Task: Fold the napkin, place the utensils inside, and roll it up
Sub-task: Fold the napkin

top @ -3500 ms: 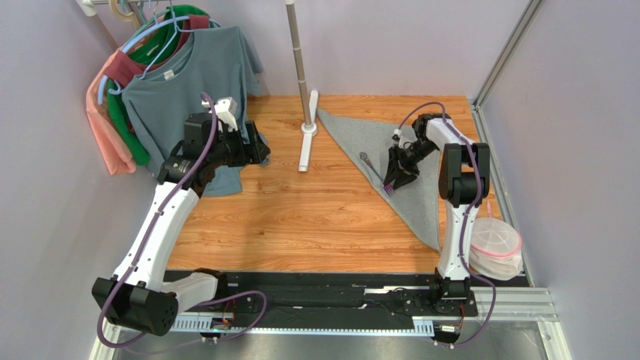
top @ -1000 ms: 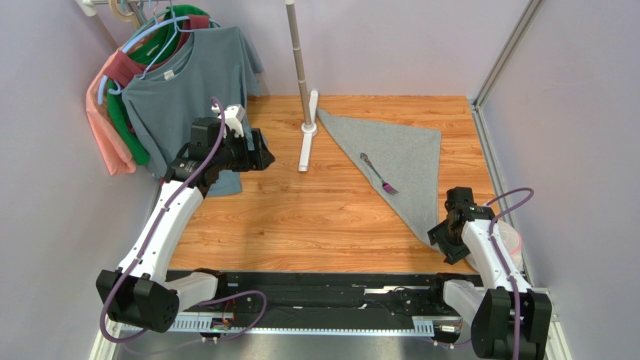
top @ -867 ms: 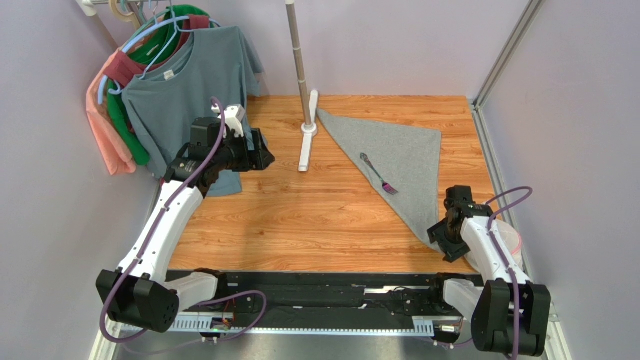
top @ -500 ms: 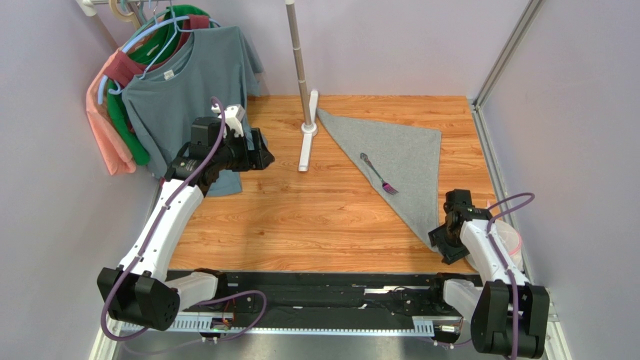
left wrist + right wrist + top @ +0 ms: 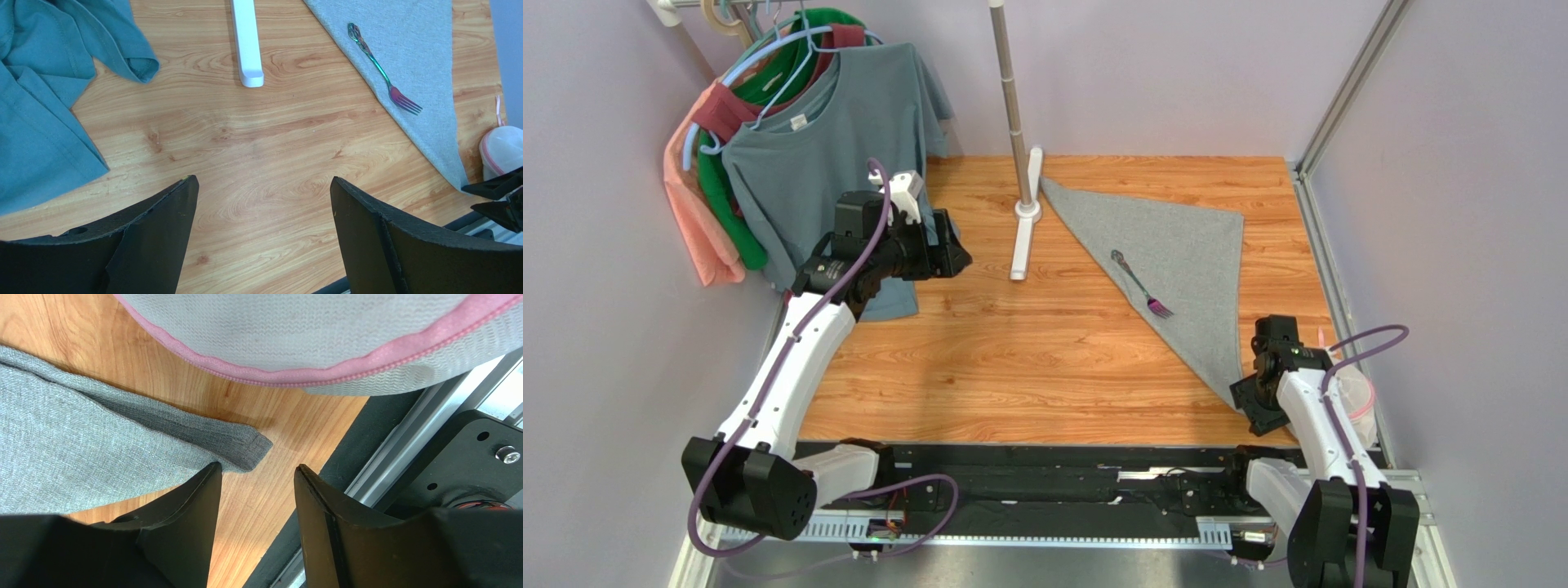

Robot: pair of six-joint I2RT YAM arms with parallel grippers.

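The right gripper [image 5: 1249, 398] has left the middle of the napkin [image 5: 1179, 263], where it hung by the fork three seconds ago, and has swung back to the cloth's near corner at 4 o'clock on the table [image 5: 1014, 355]; the left arm has hardly shifted. The napkin lies flat as a grey triangle over the 2 o'clock part of the table, its long fold running from 12 o'clock down to that near corner. The fork [image 5: 1140, 284] rests on it just inside the fold, tines toward 5 o'clock and handle toward 11. In the right wrist view the jaws stand apart with the hemmed corner tip just ahead of the gap between them, nothing clamped; whether a finger touches the cloth cannot be told. Just past the corner, at 4 o'clock, sits a white mesh bag [image 5: 294, 331] with a pink rim, close to the napkin's edge; its contents cannot be made out. The left gripper [image 5: 264, 184] hovers at 10 o'clock, jaws wide apart and empty, beside a hanging blue-grey shirt [image 5: 811, 147] and near the white stand foot [image 5: 1027, 214] at 12.
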